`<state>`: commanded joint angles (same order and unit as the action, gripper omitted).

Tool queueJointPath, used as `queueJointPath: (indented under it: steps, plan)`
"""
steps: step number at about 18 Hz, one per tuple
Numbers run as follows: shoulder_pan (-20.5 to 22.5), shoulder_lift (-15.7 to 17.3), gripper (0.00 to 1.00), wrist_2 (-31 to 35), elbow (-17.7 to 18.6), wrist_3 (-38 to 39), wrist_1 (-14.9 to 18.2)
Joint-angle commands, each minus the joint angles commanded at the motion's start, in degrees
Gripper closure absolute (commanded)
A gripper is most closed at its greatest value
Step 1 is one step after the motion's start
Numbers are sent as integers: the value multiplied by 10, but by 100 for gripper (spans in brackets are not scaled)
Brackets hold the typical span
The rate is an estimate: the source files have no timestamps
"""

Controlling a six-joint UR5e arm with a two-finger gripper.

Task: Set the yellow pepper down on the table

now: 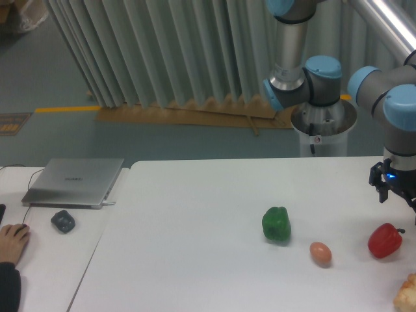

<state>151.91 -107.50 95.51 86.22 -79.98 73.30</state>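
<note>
The arm comes in from the upper right: a grey upright segment with blue-capped joints bends across the top of the view, and the last segment drops straight down at the right edge. The gripper [395, 188] hangs at the end of it, pointing downward above the right side of the counter [195, 221], with a small blue light glowing on its body. It is cut off by the edge of the view, but the jaws are wide open and hold nothing.

The yellow pepper is not clearly in view. A pale yellowish, bumpy thing [406, 294] shows only in part at the bottom right corner of the counter, too cropped to identify.

On the counter, the red pepper [385, 240] lies below the gripper and apart from it, its stem pointing right. The egg [320, 253] sits to its left, and the green pepper [276, 224] stands just beyond the egg, farther left.

At the left, a smaller desk [45, 260] carries a closed silver laptop [75, 181] with a faint logo on its lid that is too small to read. A dark crumpled object [63, 221] lies in front of it. A person's hand [13, 242] rests on the desk at the left edge.
</note>
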Motion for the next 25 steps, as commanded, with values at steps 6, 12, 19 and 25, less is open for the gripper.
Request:
queueJointPath:
  steps: [6,12,19,25]
  plan:
    - [87,-9,0,-18,5,-152,-3]
    - [141,-12,0,-14,10,-164,-4]
    - [184,-39,0,-1,13,-164,-25]
    - [197,-52,0,-2,7,-65,-42]
